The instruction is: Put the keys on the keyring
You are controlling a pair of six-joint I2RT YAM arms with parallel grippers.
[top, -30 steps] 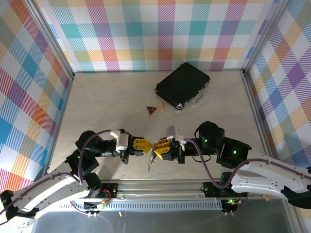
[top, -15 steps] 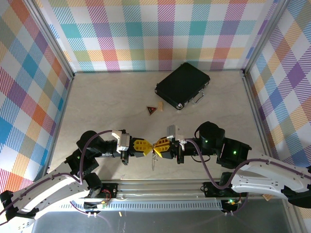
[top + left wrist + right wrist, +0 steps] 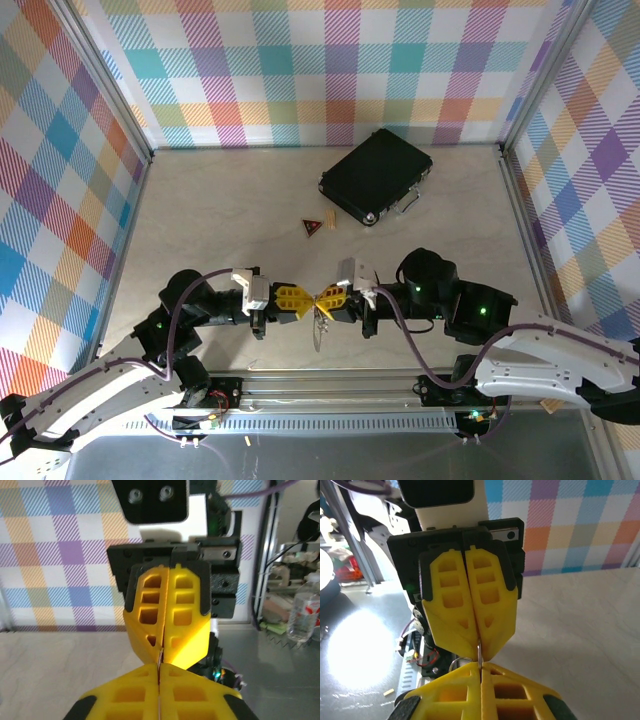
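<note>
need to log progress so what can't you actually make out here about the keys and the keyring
- the keys: top view, too small and blurry to tell apart just below where the left gripper and right gripper meet tip to tip.
- the keyring: top view, too thin to show its chain or opening.
- Threaded or not: right wrist view, shut yellow fingers cover all but a thin metal edge.

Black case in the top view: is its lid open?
No, the black case lies shut and flat on the table.
</note>
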